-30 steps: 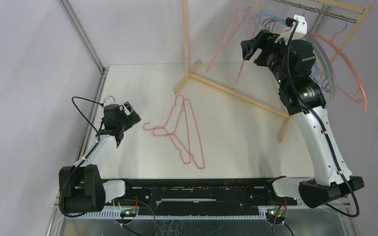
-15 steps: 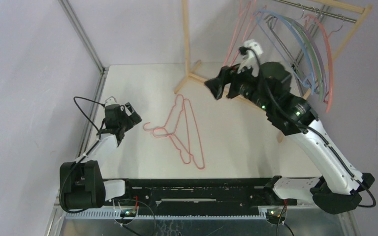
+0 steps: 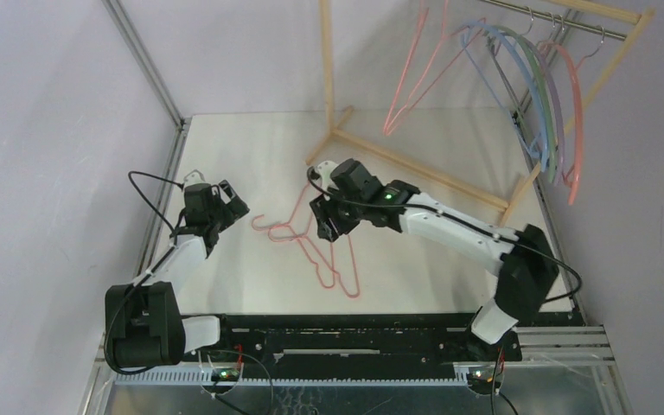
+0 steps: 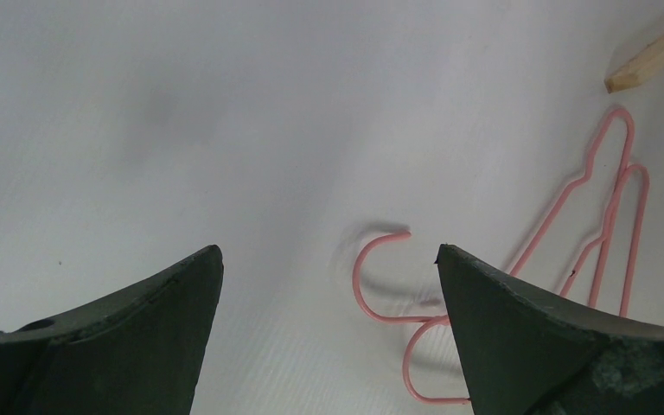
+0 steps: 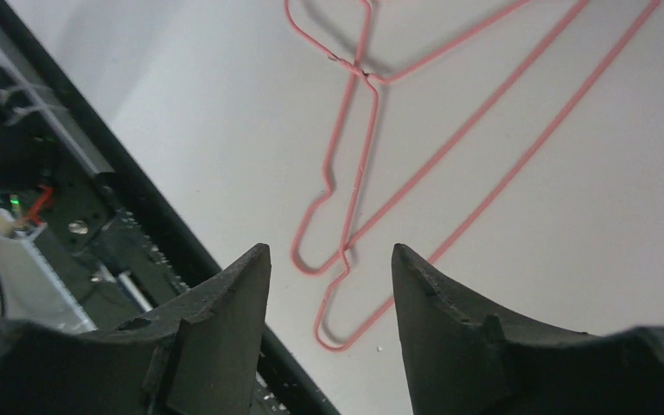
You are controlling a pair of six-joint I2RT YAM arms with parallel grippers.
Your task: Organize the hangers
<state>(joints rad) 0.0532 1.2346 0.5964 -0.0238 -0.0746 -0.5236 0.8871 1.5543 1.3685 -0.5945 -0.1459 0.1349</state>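
I have the right arm stretched low across to mid-counter [image 3: 251, 147], right end effector [image 3: 327, 226] released and empty over two pink hangers [image 3: 347, 278] lying flat. The left end effector [image 3: 225, 206] is spread wide near the left edge. About six hung hangers [image 3: 562, 112] are on the rack [image 3: 326, 60].

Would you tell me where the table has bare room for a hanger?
Bare tabletop beyond the left gripper, up to the rack's wooden base bar; another patch between the pink hangers and the right edge. Crowded mid-table, under the right gripper.
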